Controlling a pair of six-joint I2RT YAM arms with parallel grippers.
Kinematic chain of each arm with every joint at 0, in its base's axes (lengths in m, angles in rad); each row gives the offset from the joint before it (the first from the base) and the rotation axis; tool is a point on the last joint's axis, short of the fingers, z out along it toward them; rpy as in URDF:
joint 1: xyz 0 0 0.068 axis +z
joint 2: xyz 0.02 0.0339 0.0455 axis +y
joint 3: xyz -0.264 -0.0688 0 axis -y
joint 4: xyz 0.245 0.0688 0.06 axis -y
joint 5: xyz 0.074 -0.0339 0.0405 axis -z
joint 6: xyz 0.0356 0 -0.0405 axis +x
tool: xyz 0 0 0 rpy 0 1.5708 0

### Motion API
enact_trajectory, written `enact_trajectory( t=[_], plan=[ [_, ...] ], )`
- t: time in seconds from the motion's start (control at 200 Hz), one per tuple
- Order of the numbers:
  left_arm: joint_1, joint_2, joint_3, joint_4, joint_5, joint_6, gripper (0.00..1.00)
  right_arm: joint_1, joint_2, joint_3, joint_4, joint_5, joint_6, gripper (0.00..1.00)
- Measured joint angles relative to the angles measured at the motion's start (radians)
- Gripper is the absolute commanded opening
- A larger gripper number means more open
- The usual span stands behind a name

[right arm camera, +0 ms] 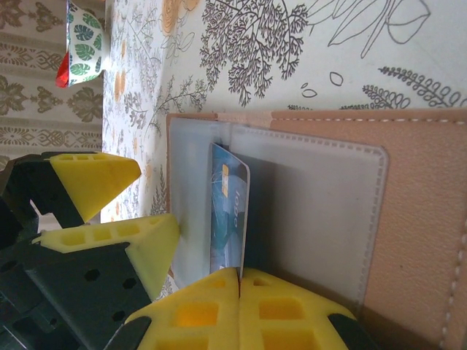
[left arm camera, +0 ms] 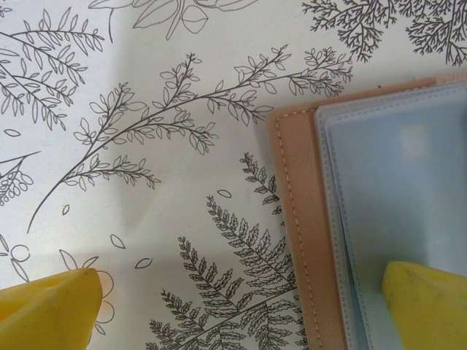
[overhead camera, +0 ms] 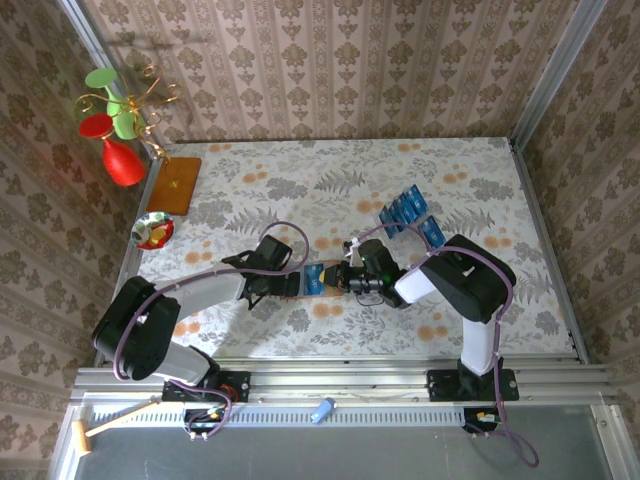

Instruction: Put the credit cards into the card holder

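Top view: both your arms met mid-worktop (overhead camera: 470,170) over the open card holder (overhead camera: 300,284), which lay flat with a blue credit card (overhead camera: 315,277) near its middle. From up there you could not read either grip. The remaining credit cards (overhead camera: 405,214) lay fanned in a row further back and to the right, well apart from the holder.

Left wrist view: your left pincer (left arm camera: 237,310) was spread wide and held nothing. One fingertip was over the cloth, the other over the holder's grey sleeves.

Right wrist view: your right pincer (right arm camera: 239,292) was clamped on the near edge of the blue card. The card's far end was in at the seam between two clear sleeves; how deep, you could not tell. The left pincer's yellow fingers (right arm camera: 98,179) sat just beside the holder.

Around: wooden board (overhead camera: 178,184), patterned bowl (overhead camera: 153,231) and red vase (overhead camera: 123,162) at the back-left edge, none near the holder. From above, the arms themselves hid most of the holder.
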Motion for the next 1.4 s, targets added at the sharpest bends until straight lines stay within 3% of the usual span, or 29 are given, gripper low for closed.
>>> enact_trajectory(
  t=[0.345,0.595,0.94,1.24,1.4],
  plan=[
    [0.000,-0.001,0.000,0.000,0.000,0.000,1.00,0.000,0.042,0.065,-0.030,-0.047,0.002,0.01],
    [0.000,-0.009,0.000,-0.005,0.001,0.000,1.00,0.003,0.021,0.076,-0.065,-0.055,-0.006,0.31],
    [0.050,-0.100,0.000,-0.025,0.027,-0.019,1.00,0.010,-0.078,0.151,-0.346,-0.031,-0.082,0.66],
    [0.106,-0.124,-0.002,-0.063,0.034,-0.055,1.00,0.010,-0.149,0.238,-0.616,0.028,-0.165,0.69],
    [0.119,-0.124,-0.021,-0.069,0.033,-0.070,1.00,0.010,-0.193,0.301,-0.771,0.089,-0.216,0.64]
  ],
)
